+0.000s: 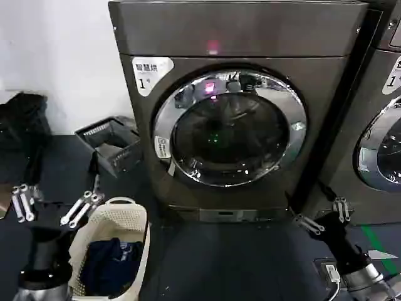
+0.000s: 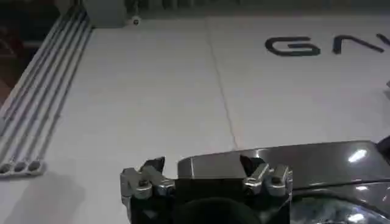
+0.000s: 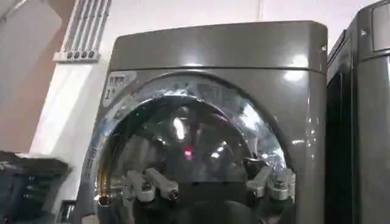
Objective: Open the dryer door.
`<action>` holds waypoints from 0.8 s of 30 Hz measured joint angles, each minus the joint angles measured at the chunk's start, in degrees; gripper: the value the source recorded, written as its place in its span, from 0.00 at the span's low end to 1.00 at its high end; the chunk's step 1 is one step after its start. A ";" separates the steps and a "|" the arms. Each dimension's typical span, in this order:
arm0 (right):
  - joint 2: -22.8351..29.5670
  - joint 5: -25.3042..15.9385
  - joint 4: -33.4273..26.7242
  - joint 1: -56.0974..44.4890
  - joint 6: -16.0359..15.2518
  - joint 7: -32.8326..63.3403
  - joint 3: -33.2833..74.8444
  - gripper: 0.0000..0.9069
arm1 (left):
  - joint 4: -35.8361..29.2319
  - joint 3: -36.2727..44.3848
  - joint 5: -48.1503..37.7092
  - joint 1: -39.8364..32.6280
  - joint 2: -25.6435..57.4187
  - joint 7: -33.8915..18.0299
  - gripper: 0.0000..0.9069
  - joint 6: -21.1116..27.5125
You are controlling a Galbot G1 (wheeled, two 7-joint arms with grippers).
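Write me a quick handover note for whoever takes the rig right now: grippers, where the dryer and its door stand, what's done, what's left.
Left gripper: open, empty, low at the robot's left beside the cream woven laundry basket holding blue clothes.
Right gripper: open, empty, low at the dryer's lower right corner, facing the door, not touching it.
Big dark grey-brown metal dryer stands straight ahead; pink light on.
Round chrome-ringed dark-glass dryer door is shut, flush with the front.
Done: nothing on the door yet.
Left: reach the door's edge, pull it open.

Chrome-ringed dryer door shut on dryer
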 joint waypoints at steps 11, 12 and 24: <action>-10.98 1.75 -9.99 12.76 -0.68 -0.88 -10.75 1.00 | 1.75 -0.45 -0.99 0.17 0.00 -0.32 1.00 0.34; -11.43 1.74 -10.85 13.97 -0.71 -0.94 -12.10 1.00 | 2.03 -0.54 -0.99 0.20 -0.01 -0.13 1.00 0.41; -11.13 1.48 -21.63 29.24 -1.08 -1.65 -27.14 1.00 | 3.61 -2.00 0.38 0.65 0.00 0.22 1.00 0.80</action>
